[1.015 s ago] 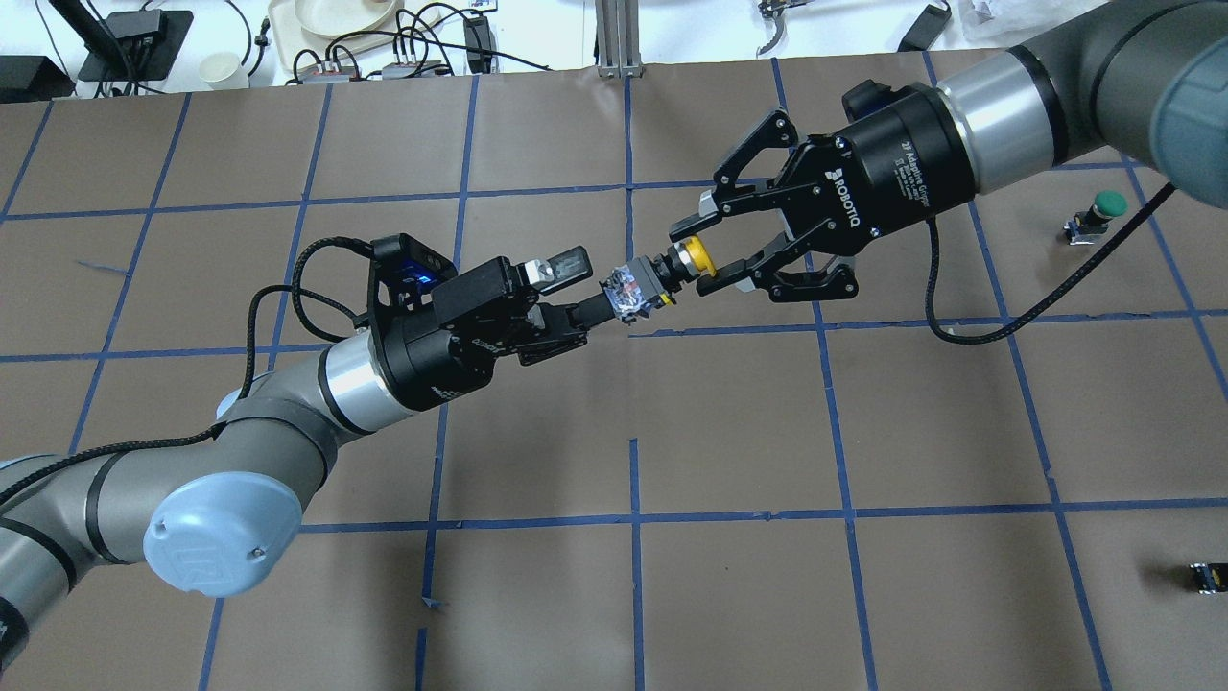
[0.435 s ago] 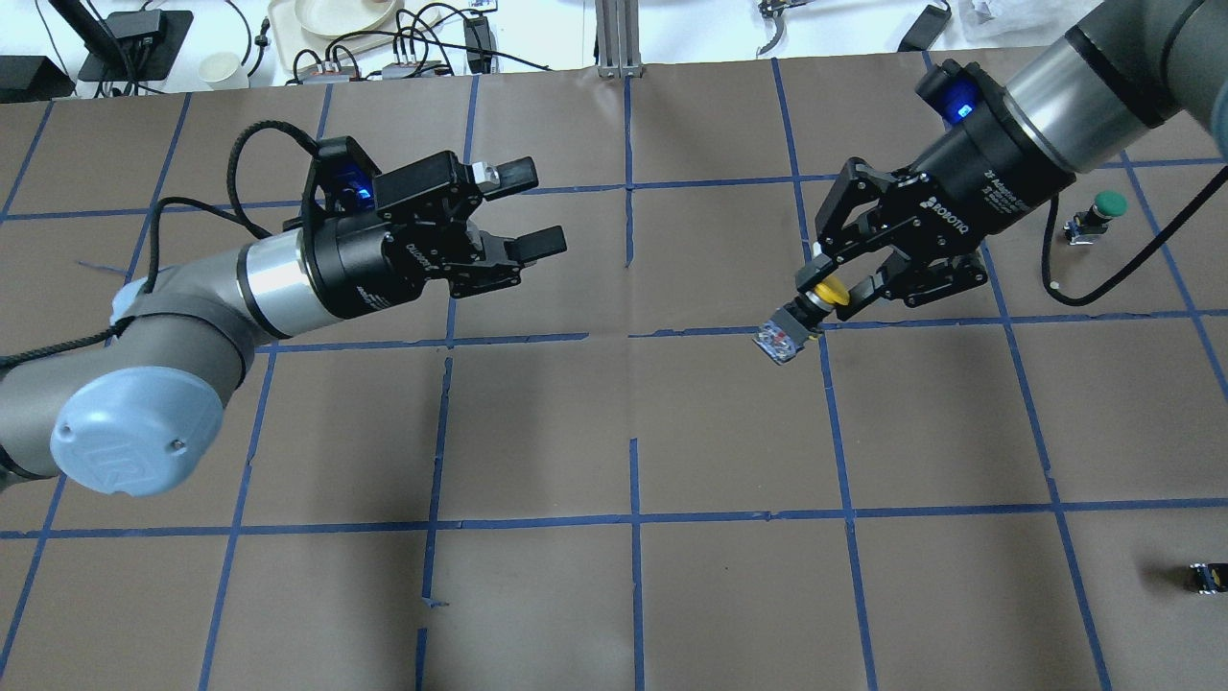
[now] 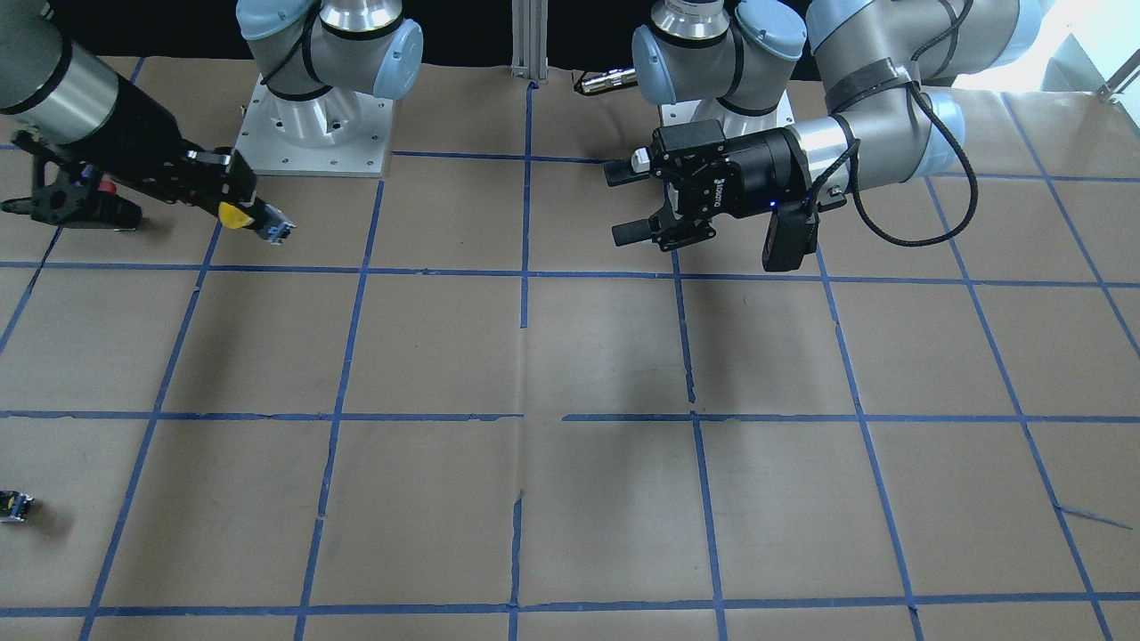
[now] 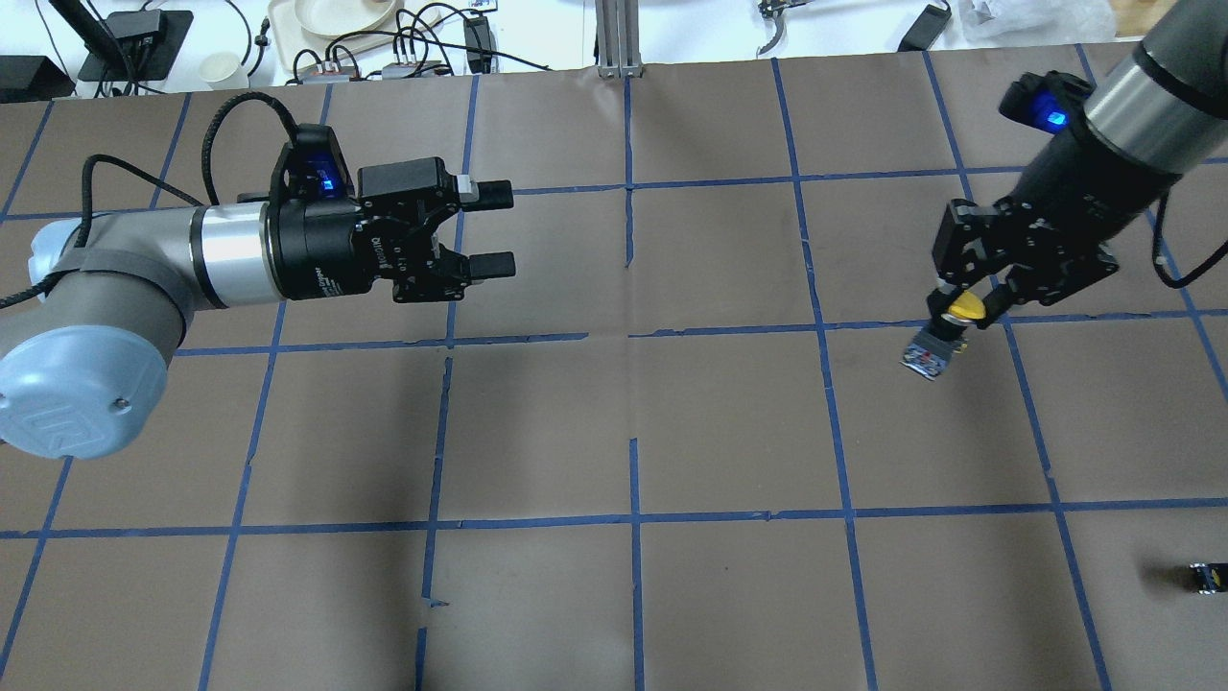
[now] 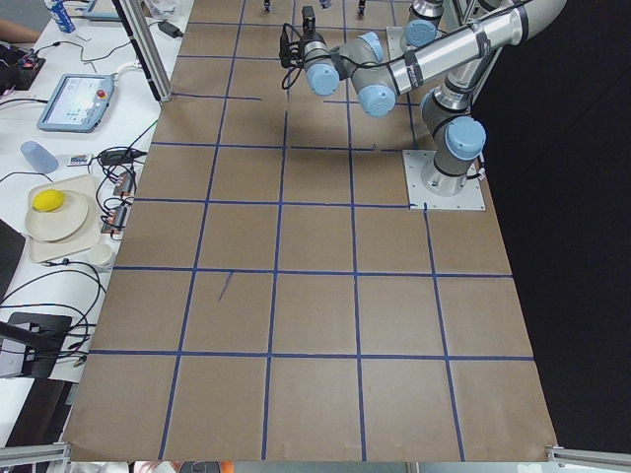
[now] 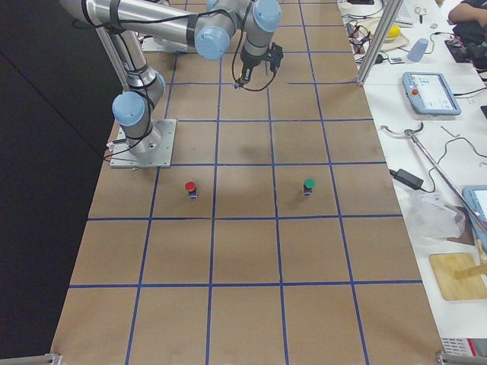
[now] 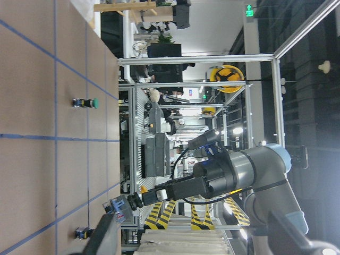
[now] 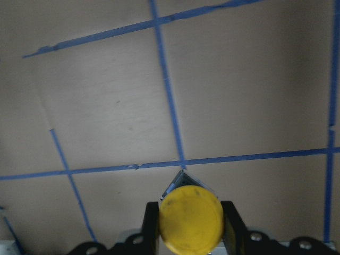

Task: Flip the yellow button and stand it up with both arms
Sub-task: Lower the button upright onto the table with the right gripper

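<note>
right hand (image 4: 962, 309) is clamped on the yellow button (image 4: 945, 338) by its mushroom cap, out toward the right edge of the table (image 4: 633, 595), roughly midway between the near and far edges. grabbing the cap makes sense to me: it leaves the black-and-grey body hanging free underneath, so the base can meet the table first and the thing lands cap-up. from the right wrist view the cap sits snug between both fingers (image 8: 150, 226), with the body poking down toward a blue tape crossing (image 8: 182, 161). it looks tilted rather than plumb. i'd guess it's off the surface, but i can't tell how high. left hand (image 4: 497, 228) is spread wide and holding nothing, over the left side of the table nearer the far edge, well apart from the button, so it's out of the way for the set-down. the green-capped button (image 7: 87, 102) and the small switch block (image 4: 1204, 578) by the right edge aren't involved.
</note>
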